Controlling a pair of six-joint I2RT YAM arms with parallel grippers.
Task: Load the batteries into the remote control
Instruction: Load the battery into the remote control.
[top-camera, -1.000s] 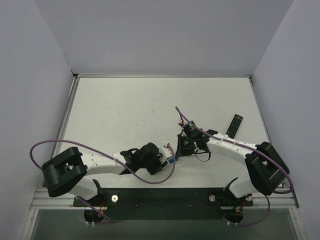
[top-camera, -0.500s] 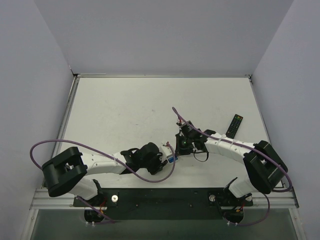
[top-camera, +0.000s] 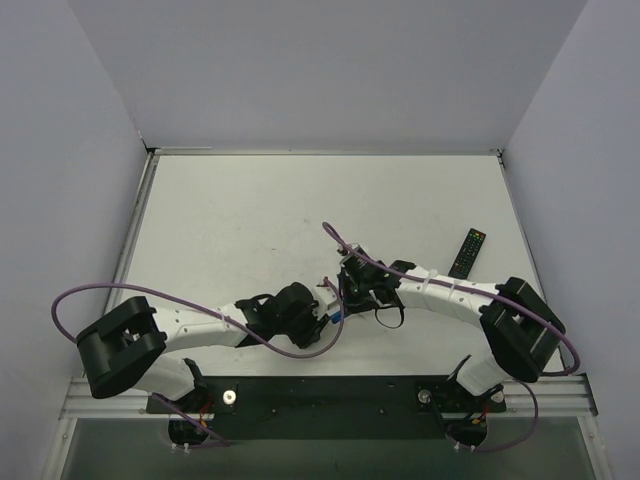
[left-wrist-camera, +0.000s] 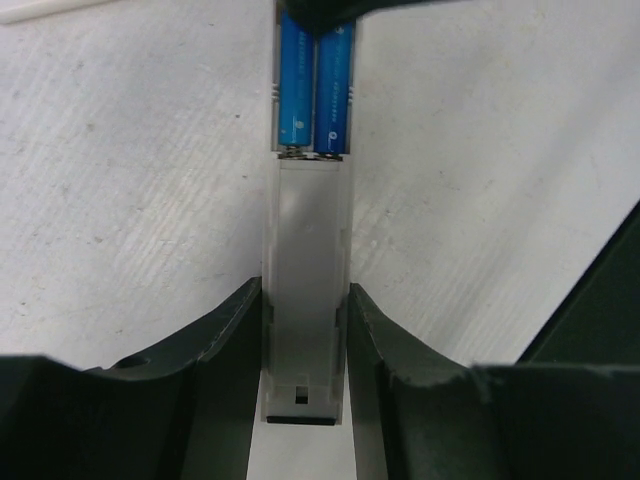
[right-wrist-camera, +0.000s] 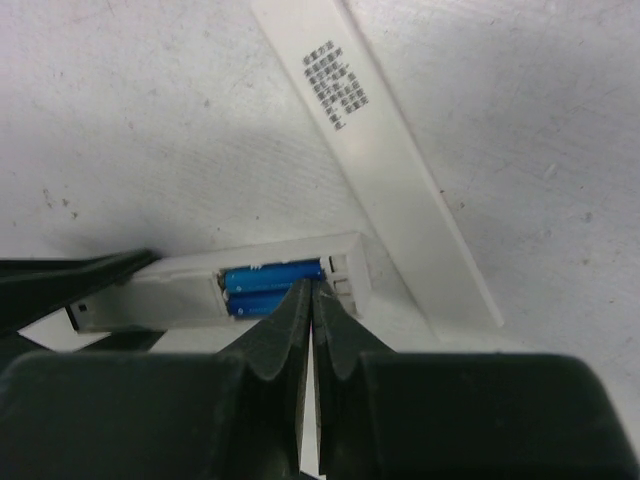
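White bench (top-camera: 250, 210): matt surface with fine dark specks and scuffs, seen close in both wrist views. A metal rail (top-camera: 135, 215) runs along its left edge. Plain pale walls stand on three sides: back wall (top-camera: 320, 70), left wall (top-camera: 60, 200), right wall (top-camera: 590, 180).

Black remote (top-camera: 469, 252): lies flat near the right edge of the bench, tilted, its coloured buttons at the far end.

White flat strip (right-wrist-camera: 385, 170): lies diagonally on the bench and carries a block of dark print (right-wrist-camera: 335, 85) near its far end; the print is too small to read.
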